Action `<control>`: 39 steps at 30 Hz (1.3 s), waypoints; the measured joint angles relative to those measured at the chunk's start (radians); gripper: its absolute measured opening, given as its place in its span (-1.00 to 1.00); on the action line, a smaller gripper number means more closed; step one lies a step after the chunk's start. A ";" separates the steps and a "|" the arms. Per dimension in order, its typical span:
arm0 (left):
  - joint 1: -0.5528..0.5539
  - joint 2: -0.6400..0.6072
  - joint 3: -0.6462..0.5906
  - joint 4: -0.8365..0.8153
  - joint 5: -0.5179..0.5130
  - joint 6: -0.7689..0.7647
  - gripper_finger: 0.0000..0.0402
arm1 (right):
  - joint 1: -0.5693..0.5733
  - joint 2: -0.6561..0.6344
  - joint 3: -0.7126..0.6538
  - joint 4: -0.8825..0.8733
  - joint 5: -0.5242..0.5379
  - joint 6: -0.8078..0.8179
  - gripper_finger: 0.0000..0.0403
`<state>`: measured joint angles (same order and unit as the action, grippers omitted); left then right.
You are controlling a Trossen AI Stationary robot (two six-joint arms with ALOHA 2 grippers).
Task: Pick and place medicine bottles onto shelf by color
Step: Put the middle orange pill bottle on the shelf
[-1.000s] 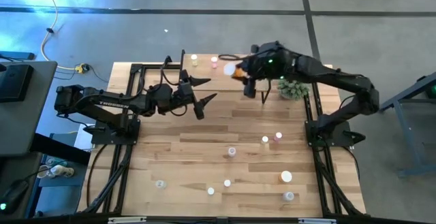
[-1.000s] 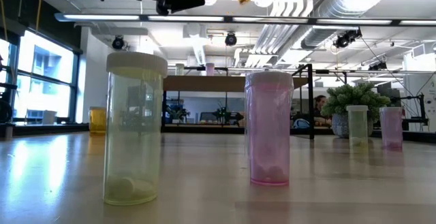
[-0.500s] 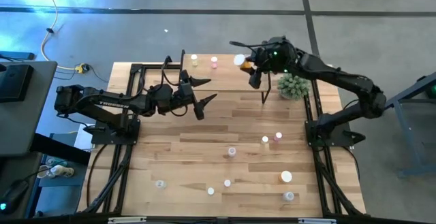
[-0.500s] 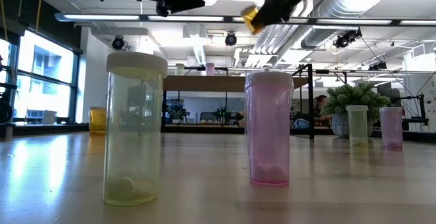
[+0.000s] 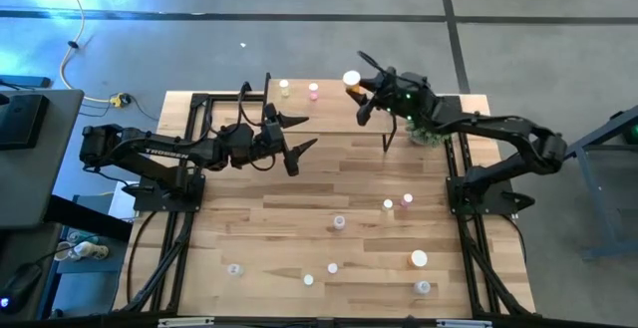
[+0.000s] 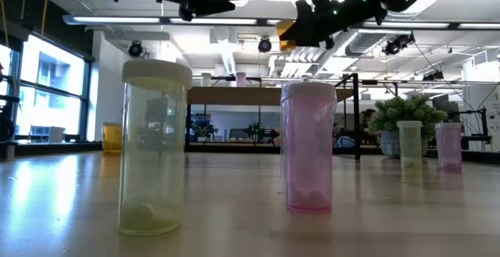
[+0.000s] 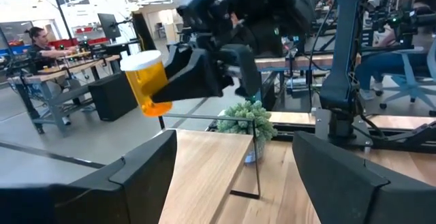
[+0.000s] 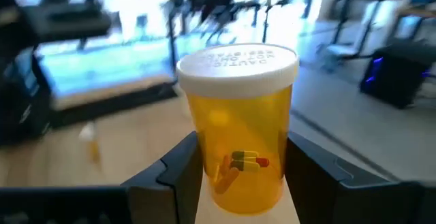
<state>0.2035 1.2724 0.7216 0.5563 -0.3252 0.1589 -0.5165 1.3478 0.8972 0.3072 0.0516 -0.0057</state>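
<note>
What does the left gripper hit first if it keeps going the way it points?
Probably the right gripper, shut on the orange bottle, which sits ahead of the open left gripper in its wrist view. Both look raised, but relative height is unclear; it might pass under toward the plant.

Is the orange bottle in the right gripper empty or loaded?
Loaded, barely: the orange bottle, capped and clamped in the right gripper, shows a couple of capsules low inside; the rest looks empty.

This is a big robot lab or workshop; the wooden bench (image 5: 299, 183) stands on a grey concrete floor (image 5: 299, 29); white pipes (image 6: 351, 7) and long lights (image 6: 156, 20) run under the ceiling; more desks and a seated person (image 7: 37, 40) show far behind; a big window (image 6: 47, 93) is at 9 o'clock.
</note>
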 joint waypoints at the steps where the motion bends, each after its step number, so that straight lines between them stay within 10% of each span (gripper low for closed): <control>1: 0.000 0.000 0.000 -0.003 0.000 0.001 0.41 | 0.002 0.003 -0.021 0.035 0.029 0.013 -0.19; 16: 0.000 0.000 0.000 -0.015 0.000 0.001 0.41 | 0.098 0.240 -0.040 0.353 0.409 0.128 -0.19; 39: 0.000 0.000 0.000 -0.014 0.000 0.001 0.41 | 0.097 0.421 0.099 0.168 0.487 0.211 -0.19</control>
<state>0.2033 1.2724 0.7216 0.5419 -0.3256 0.1604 -0.4198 1.7691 0.9962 0.4751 0.5382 0.2054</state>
